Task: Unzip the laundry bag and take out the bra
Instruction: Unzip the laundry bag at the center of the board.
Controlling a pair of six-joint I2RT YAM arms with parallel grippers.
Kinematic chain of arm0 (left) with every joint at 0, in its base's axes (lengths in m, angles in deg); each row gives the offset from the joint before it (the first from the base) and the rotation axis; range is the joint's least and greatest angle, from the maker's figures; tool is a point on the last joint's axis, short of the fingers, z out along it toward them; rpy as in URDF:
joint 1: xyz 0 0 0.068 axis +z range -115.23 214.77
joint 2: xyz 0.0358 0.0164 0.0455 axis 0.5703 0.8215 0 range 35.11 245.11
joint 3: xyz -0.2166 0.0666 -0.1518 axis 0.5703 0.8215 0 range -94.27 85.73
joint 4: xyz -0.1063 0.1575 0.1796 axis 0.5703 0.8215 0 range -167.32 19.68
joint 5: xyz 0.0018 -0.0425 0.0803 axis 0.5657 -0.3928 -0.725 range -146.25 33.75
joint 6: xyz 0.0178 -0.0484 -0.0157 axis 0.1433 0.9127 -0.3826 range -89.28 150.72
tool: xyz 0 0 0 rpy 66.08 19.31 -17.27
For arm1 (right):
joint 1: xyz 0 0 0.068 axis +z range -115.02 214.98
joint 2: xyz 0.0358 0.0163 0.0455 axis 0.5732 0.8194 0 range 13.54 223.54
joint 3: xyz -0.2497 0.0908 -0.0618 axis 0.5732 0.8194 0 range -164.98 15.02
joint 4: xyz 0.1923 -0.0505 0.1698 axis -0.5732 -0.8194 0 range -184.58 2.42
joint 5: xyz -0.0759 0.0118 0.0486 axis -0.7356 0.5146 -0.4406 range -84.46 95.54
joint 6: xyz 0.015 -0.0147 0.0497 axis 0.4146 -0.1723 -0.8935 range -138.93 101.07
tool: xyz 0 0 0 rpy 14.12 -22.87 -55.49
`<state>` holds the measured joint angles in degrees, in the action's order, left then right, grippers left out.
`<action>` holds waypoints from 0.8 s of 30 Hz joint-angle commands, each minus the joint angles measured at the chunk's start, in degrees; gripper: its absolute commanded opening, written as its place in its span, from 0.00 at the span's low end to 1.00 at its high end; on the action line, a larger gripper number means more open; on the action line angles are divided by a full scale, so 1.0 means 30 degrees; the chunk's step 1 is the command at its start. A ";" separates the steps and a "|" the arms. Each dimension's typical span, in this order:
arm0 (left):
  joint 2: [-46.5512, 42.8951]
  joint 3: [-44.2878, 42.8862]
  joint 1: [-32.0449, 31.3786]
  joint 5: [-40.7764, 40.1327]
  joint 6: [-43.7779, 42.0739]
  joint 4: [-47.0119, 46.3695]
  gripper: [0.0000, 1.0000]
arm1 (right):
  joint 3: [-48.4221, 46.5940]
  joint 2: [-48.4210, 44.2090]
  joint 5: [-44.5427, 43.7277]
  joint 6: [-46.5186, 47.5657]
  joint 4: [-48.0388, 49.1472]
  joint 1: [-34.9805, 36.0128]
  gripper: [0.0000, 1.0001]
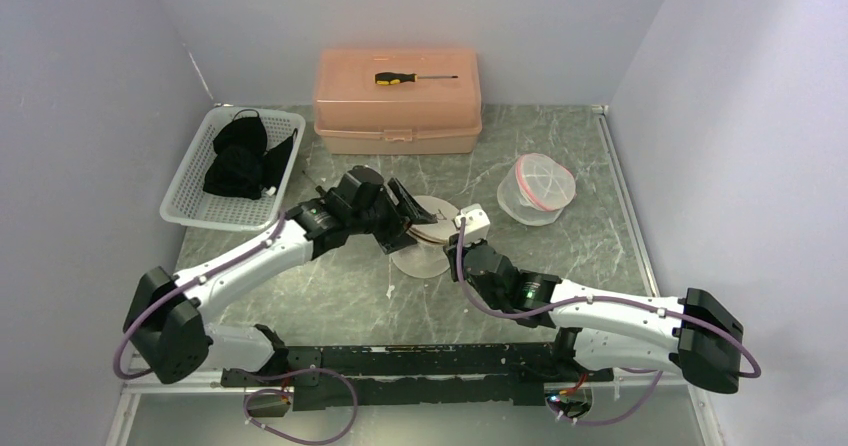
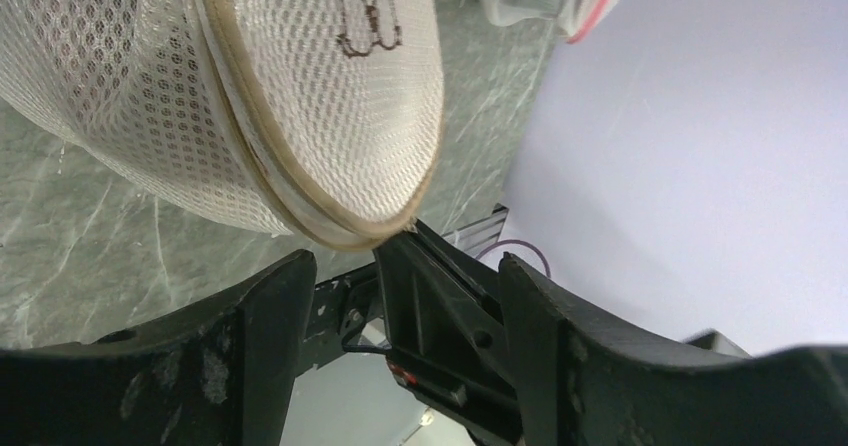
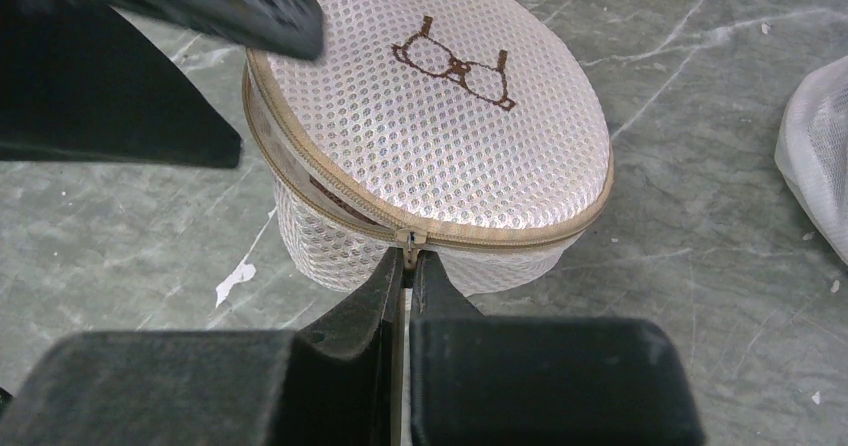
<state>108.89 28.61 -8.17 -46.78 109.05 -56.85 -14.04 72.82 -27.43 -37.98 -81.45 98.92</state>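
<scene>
The laundry bag is a round white mesh dome with a tan zipper and a small brown bra emblem, lying mid-table. My right gripper is shut on the zipper pull at the bag's near rim. To the left of the pull, the zipper stands parted in a narrow slit. My left gripper is open at the bag's far-left edge, with the mesh rim just beyond its fingertips and nothing between them. The bra is hidden inside the bag.
A white basket with black garments stands at the back left. A pink lidded box with a screwdriver on top sits at the back. A second mesh bag with pink trim lies to the right.
</scene>
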 commanded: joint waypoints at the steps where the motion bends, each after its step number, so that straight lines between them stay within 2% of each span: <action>1: 0.1312 -0.0721 -0.0423 0.1074 0.0081 -0.0821 0.72 | -0.0410 -0.0060 -0.0279 0.0184 0.0251 -0.0020 0.00; 8: 0.2097 -0.0648 -0.0601 0.1324 0.0233 -0.1356 0.71 | -0.0363 0.0052 -0.0290 0.0111 0.0332 -0.0029 0.00; 10: 0.2316 -0.0583 -0.0604 0.1130 0.0241 -0.1393 0.66 | -0.0363 0.0126 -0.0253 0.0108 0.0352 -0.0032 0.00; 21: 0.3267 -0.0684 -0.0542 0.0674 0.0376 -0.1998 0.25 | -0.0223 -0.0094 -0.0177 0.0186 0.0242 -0.0044 0.00; 24: 0.3484 -0.0651 -0.0461 0.0720 0.0319 -0.1932 0.22 | -0.0154 -0.0283 -0.0249 0.0317 0.0270 -0.0043 0.00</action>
<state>118.33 28.50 -9.72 -44.11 110.40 -60.85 -14.04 73.33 -27.41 -37.93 -81.50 98.92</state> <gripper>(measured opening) 0.229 0.031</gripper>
